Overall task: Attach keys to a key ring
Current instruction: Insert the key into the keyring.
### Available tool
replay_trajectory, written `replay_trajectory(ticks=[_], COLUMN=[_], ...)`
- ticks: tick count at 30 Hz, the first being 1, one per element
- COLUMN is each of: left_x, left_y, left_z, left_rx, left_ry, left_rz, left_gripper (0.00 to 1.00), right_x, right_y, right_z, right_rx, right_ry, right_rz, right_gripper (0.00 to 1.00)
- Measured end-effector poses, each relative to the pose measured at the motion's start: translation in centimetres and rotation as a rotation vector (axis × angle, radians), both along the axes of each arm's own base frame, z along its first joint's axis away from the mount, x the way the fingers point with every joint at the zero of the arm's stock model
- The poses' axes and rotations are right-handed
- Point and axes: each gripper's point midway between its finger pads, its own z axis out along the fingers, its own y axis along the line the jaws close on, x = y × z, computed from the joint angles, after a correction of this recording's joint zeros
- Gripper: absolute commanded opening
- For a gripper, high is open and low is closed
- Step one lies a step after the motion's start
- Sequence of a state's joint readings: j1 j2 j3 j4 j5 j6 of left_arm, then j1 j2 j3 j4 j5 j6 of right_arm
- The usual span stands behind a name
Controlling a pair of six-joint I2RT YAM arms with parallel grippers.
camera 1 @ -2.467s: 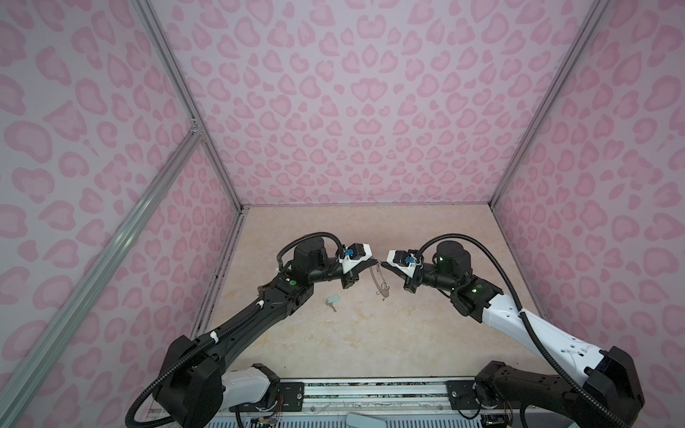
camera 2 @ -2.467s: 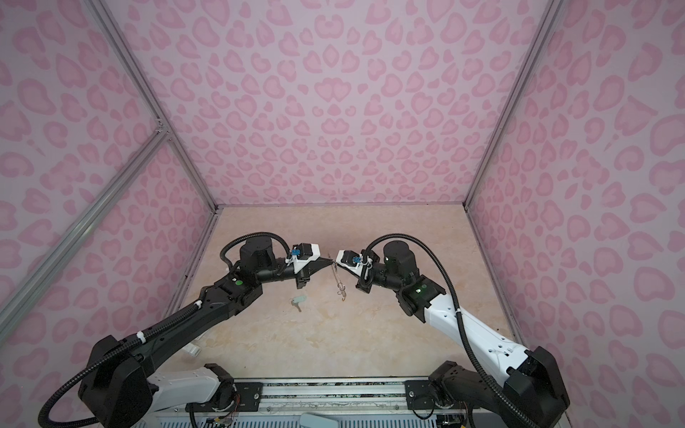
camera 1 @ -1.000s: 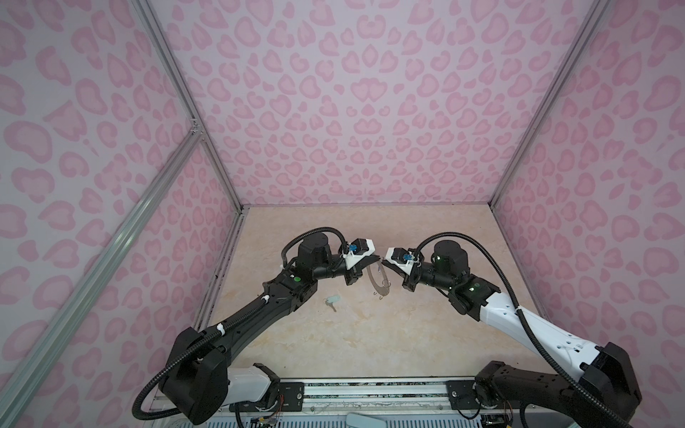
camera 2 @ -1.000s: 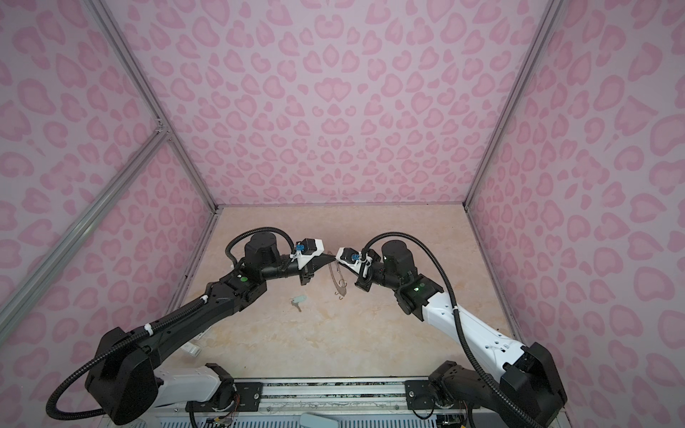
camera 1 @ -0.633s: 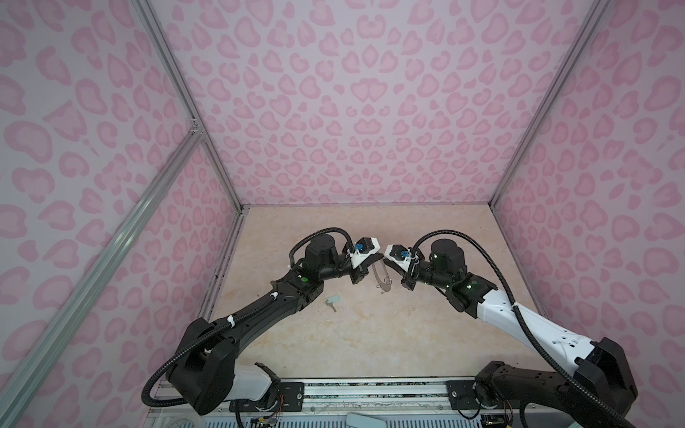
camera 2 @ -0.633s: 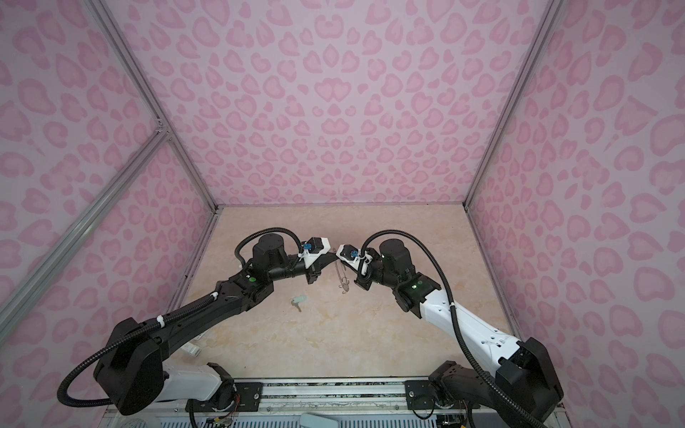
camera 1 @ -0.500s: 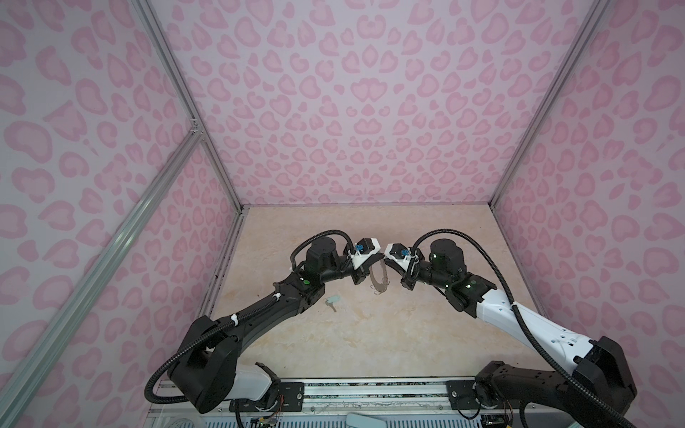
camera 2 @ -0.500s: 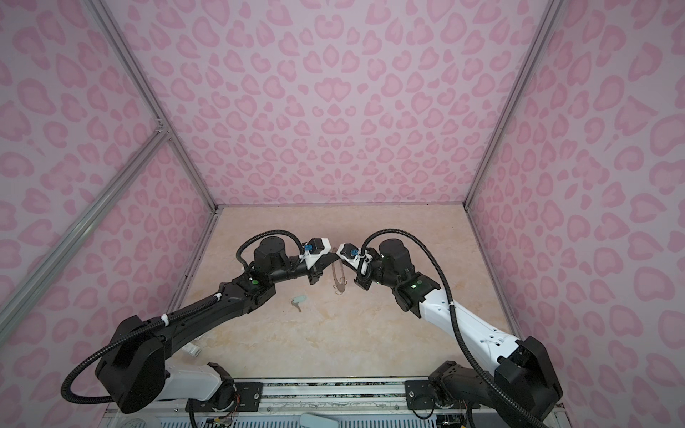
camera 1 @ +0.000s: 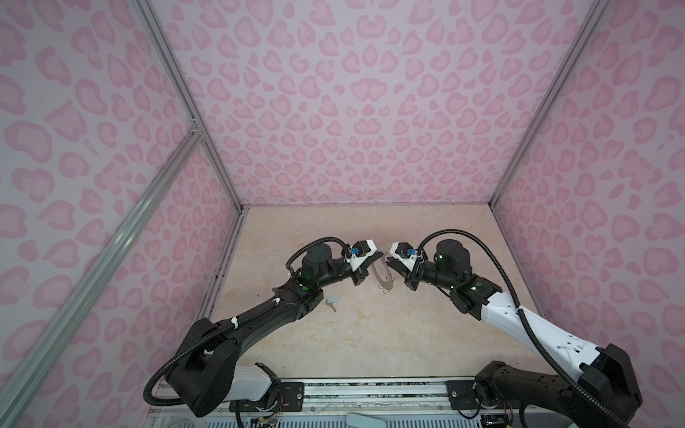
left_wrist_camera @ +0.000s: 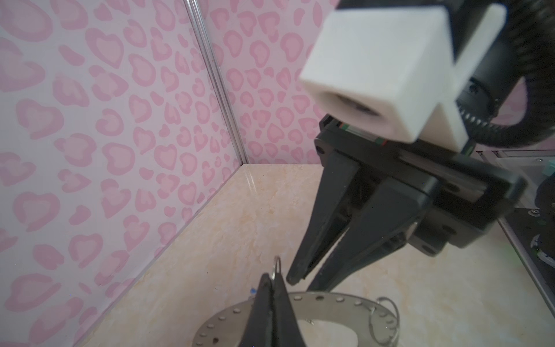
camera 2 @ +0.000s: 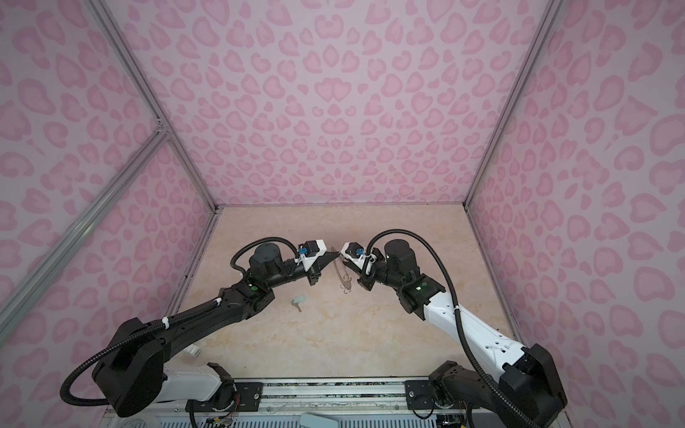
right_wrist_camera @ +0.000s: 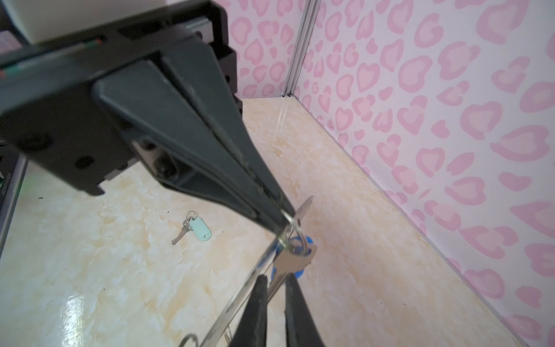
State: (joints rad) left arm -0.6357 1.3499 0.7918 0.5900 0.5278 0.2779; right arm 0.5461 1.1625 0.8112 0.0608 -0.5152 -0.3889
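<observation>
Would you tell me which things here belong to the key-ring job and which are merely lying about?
Belongs to the job: key ring, hanging from the shut left pincer by a wire loop; blue-tagged key on that loop; mint-tagged key on the table; right pincer, slightly open.
Just lying about: small white object by the left arm's base, too small to identify.

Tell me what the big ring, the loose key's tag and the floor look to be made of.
The ring: metal by the look, with a dull grey sheen and small punched holes round its rim.
The tag: probably plastic, smooth matt mint green.
The floor: glossy and marble-patterned, with glare streaks; stone or laminate, I cannot tell.
</observation>
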Motion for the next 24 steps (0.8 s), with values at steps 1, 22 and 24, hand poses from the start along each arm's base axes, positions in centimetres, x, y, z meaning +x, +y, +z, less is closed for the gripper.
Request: replay_trajectory(ticks=[1,22,24], left_x=[-0.2,-3.5,-3.6], left_y=[0.1,0.2,0.2], left_z=[0.3,0.9,0.9], left_rx=[-0.006,-0.021,-0.021], left_ry=[-0.007,0.01,0.01], left_rz=[-0.007,-0.208,-0.215], left_gripper=[0.03,0.03,0.03], right_x=[-0.1,-2.5,-2.7], right_y=[-0.4,0.6,1.1], right_z=[0.0,2.5,2.6], right_rx=[0.004,0.107,0.109], right_ry=[0.001,0.038,0.039], right_rz=[-0.003,0.139,0.159], right_gripper=[0.19,0.18,0.17])
